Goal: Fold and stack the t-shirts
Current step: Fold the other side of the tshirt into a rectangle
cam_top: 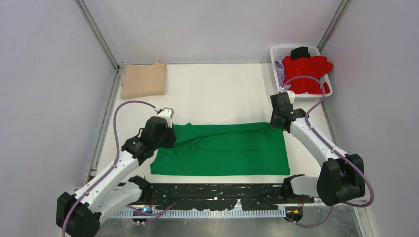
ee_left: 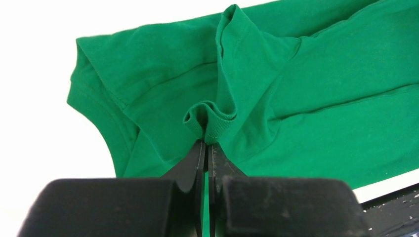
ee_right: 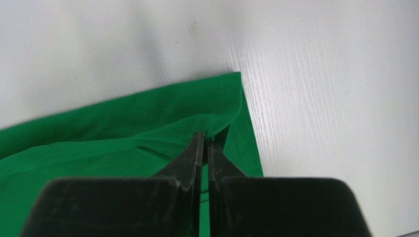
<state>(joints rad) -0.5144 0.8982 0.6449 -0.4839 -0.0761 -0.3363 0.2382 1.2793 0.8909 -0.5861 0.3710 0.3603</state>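
Green t-shirt is pinched at collar by left gripper and at hem corner by right gripper; lift should be kept level.

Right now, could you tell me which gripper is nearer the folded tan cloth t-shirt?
Left. The left gripper, shut on the collar of the bright green cloth t-shirt, is nearside and right of the tan t-shirt; the right gripper pinches that shirt's opposite corner, farther right.
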